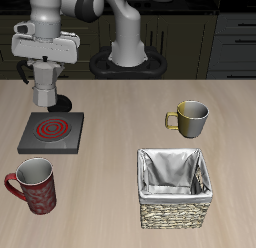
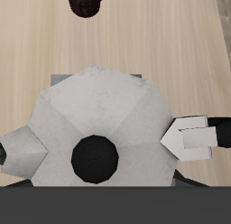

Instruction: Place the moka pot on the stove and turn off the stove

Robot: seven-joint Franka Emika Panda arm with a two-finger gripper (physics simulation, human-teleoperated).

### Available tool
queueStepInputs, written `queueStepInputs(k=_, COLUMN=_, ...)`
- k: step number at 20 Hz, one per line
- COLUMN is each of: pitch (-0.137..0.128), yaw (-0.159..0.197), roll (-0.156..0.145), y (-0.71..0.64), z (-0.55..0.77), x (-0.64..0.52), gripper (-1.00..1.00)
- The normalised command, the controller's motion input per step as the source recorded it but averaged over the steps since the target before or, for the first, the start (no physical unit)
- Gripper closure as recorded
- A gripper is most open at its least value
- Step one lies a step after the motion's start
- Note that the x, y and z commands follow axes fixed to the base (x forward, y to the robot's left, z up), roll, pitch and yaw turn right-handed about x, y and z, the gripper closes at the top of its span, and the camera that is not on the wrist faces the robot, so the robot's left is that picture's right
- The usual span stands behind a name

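Evidently the job was only partly done. The gripper (image 1: 46, 64) hung directly over the moka pot (image 1: 45, 86), its fingers coming down on either side of the pot's upper half. How tightly they were closed I could not tell, since neither view showed clear contact, though the wrist view looked straight down on the black lid knob (image 2: 96, 158) and the faceted silver lid. The pot was just behind the stove (image 1: 52, 131), at its back edge, seemingly lifted off the counter (image 1: 120, 142) (no clear shadow settled that). The stove lay just below and forward of the gripper, its burner rings glowing red, so it appeared to be on. Remaining, by my judgement: carry the pot forward, set it on the burner, release, then switch the stove off.
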Motion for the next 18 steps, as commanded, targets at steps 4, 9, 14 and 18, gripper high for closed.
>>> queueStepInputs(k=4, pitch=0.000, yaw=-0.027, roll=-0.004, y=0.02, z=-0.09, x=0.12, gripper=1.00)
queueStepInputs(k=9, pitch=0.018, yaw=-0.012, roll=0.024, y=0.17, z=-0.18, x=0.17, gripper=1.00)
queueStepInputs(k=14, pitch=0.018, yaw=-0.003, roll=0.007, y=0.08, z=-0.16, x=0.13, gripper=1.00)
queueStepInputs(k=18, pitch=0.016, yaw=-0.004, roll=0.007, y=0.04, z=-0.14, x=0.04, gripper=1.00)
